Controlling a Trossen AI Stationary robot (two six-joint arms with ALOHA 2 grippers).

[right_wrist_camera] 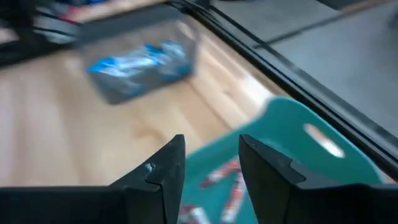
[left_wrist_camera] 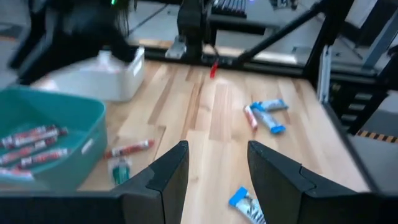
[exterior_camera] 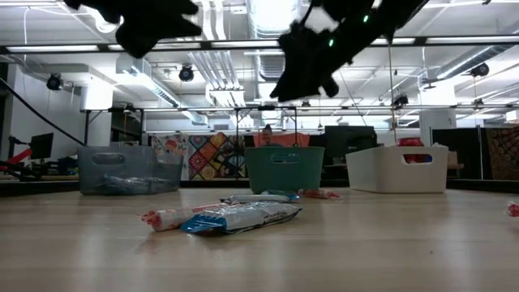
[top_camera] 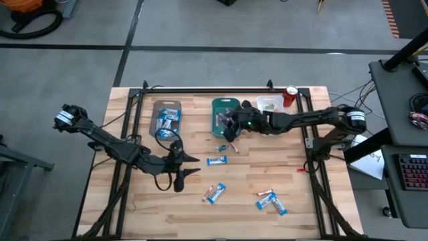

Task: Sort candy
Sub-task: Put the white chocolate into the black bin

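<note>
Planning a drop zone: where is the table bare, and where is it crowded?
Bare: the table's left front corner, below the left gripper; also the right side between the white tray and the front bars. Crowded: the back row of trays, and the teal tray, where the right gripper hovers.

Blue-and-white bar candies point(top_camera: 217, 161) are lying flat and scattered on the surface, some point(top_camera: 168, 120) sitting in the clear tray. Slim red sticks point(left_wrist_camera: 34, 144) are lying in the teal tray; one point(left_wrist_camera: 129, 149) is lying just beside it.
</note>
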